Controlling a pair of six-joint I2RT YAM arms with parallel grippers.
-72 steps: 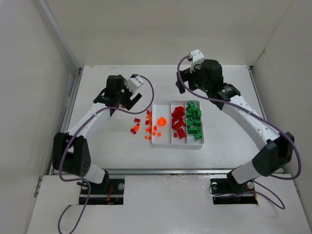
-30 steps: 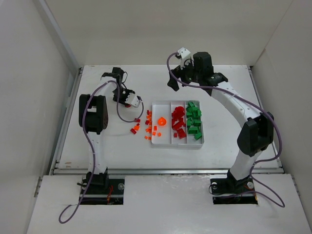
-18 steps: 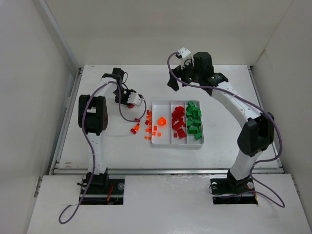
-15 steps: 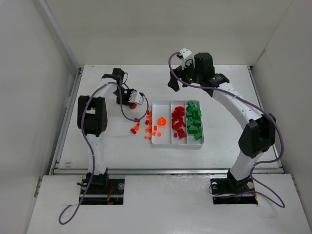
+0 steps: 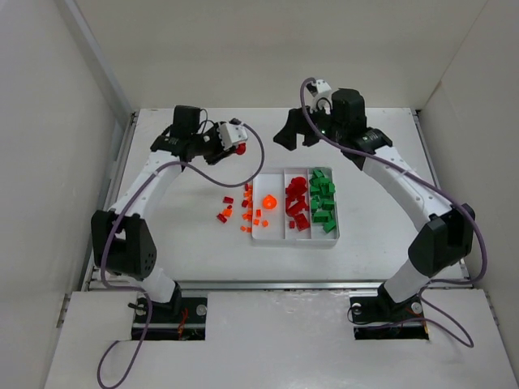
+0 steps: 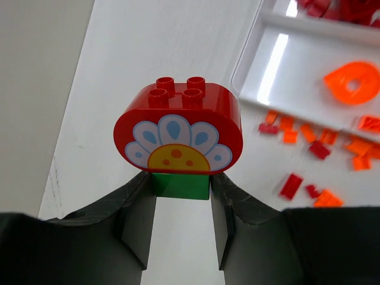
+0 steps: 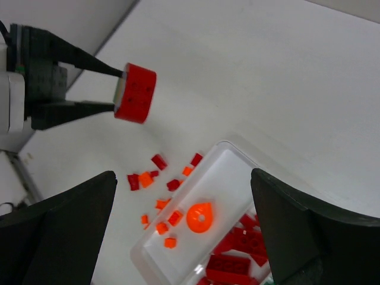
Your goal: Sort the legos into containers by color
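Top external view: left gripper (image 5: 236, 147) is clamped on the green base of the red flower brick (image 5: 241, 147), held beyond the tray's (image 5: 296, 239) far-left corner; its red-filled middle compartment (image 5: 298, 199) lies rightward and nearer; brick's long axis spans the jaws; white-blue petals, yellow centre, four studs; right gripper (image 5: 287, 134) hovers agape.

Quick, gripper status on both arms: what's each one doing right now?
Left gripper: closed on the red flower brick, pinching its green base.
Right gripper: open, holding nothing.
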